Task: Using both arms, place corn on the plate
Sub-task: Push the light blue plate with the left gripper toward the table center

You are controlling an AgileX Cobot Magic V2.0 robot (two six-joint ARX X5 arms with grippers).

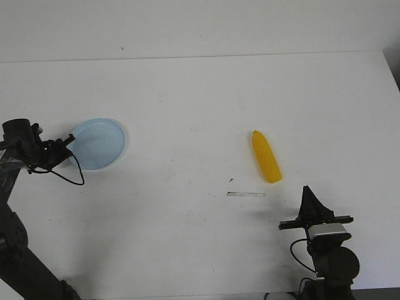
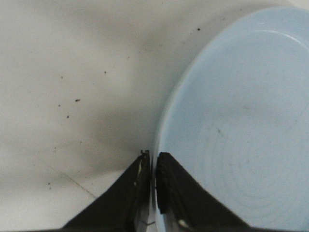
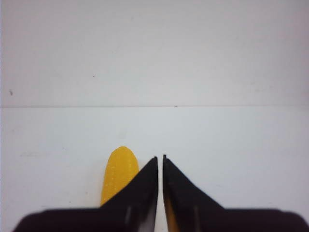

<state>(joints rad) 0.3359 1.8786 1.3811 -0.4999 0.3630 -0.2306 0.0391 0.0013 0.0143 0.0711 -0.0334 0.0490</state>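
We see plate (image 1: 98,143) on bench (image 1: 200,100), far left; corn (image 1: 265,157) lying well apart on right, empty-platted. Left gripper (image 1: 64,143) at plate's left rim, jaws astride rim. Right gripper (image 1: 307,199) near us, just before corn, clear of it.

White table (image 1: 187,94) with plate (image 1: 100,145), corn (image 1: 266,157)

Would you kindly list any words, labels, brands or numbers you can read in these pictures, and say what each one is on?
There is none to read: the corn, the plate, the table and both arms carry no legible text. The dark marks on the table are specks and scuffs, not writing.
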